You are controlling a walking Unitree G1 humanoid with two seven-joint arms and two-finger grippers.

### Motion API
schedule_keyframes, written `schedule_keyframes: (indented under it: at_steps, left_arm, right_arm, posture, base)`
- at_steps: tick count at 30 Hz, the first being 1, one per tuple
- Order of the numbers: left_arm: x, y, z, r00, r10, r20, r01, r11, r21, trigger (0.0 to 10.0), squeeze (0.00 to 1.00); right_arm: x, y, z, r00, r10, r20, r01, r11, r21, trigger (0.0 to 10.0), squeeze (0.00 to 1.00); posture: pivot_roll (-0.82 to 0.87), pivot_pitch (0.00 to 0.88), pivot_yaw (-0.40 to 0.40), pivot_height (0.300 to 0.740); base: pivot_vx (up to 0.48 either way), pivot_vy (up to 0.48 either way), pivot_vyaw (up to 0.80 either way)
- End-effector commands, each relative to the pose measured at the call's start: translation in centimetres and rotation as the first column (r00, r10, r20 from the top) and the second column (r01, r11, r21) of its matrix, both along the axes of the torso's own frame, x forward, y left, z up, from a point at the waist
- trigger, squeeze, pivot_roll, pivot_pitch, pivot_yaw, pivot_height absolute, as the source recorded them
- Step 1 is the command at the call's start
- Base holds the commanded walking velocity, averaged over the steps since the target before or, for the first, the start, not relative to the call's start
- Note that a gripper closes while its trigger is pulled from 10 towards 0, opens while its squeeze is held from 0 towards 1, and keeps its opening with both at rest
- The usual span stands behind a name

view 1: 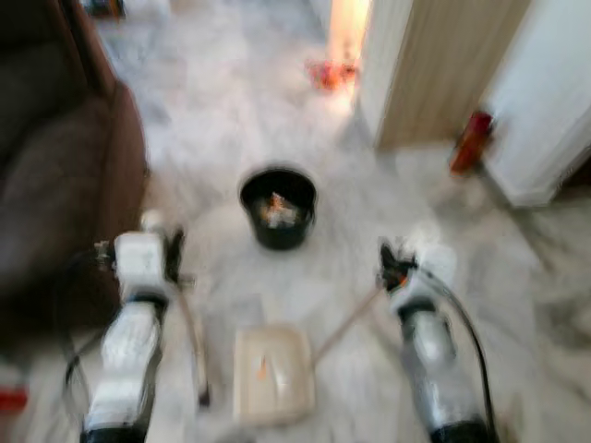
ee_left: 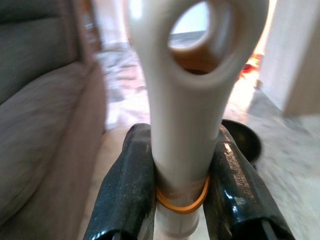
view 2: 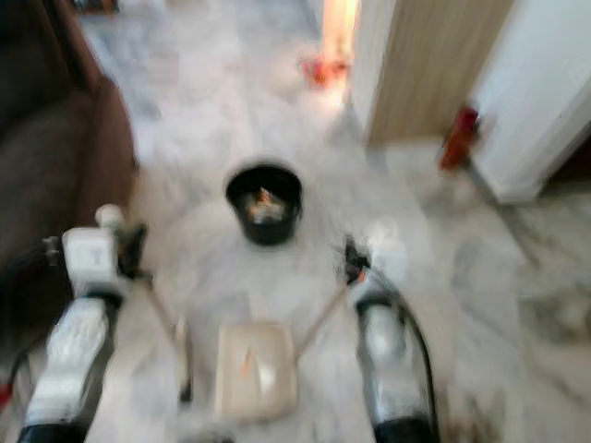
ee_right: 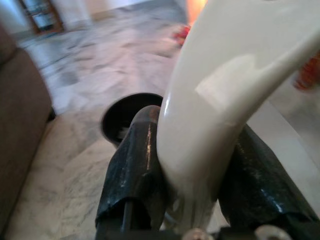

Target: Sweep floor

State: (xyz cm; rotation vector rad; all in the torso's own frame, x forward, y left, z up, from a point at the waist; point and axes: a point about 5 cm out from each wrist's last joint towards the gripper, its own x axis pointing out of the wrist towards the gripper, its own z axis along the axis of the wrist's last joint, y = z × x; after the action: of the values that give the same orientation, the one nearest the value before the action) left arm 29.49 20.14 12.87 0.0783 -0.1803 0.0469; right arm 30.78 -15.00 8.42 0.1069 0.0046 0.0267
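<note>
Gripping the cream broom handle (ee_left: 185,125), the left gripper (ee_left: 182,195) is holding its jaws closed against both sides of the shaft, just above an orange rubber band (ee_left: 182,202). The right gripper (ee_right: 200,175) is clamping its jaws on the curved cream dustpan handle (ee_right: 225,100) in the same manner. In the head views, which are blurring with motion, both silver arms are extending forward over the pale marble floor (view 1: 222,111). The dustpan (view 1: 272,374) is resting on the floor between the arms, carrying an orange scrap and a white one. A thin rod is running from each gripper down toward the floor on either side of the dustpan. A black bin (view 1: 278,207) holding debris is standing on the floor ahead of the dustpan, well apart from it. A brown sofa (view 1: 55,166) is occupying the robot's left side. A red object (view 1: 471,140) is standing against the white wall at the right.
</note>
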Motion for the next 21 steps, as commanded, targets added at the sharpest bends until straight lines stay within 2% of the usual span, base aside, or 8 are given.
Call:
schedule_keyframes:
  at_steps: [1,21]
  left_arm:
    - [-0.25,0.60,-0.04,1.000,0.021,0.002,-0.021,1.000,0.021,10.0,0.00]
    - [0.05,0.63,0.10,1.000,0.026,0.011,-0.026,0.999,0.022,10.0,0.00]
  right_arm:
    - [0.22,0.55,0.73,0.999,0.011,0.035,-0.012,1.000,0.024,10.0,0.00]
    - [0.67,0.38,0.84,0.999,0.009,0.035,-0.010,0.999,0.032,10.0,0.00]
  posture:
    - [0.13,0.176,-0.009,0.740]
    - [0.14,0.156,-0.011,0.740]
  base:
    - [0.277,0.000,0.00]
    - [0.277,0.000,0.00]
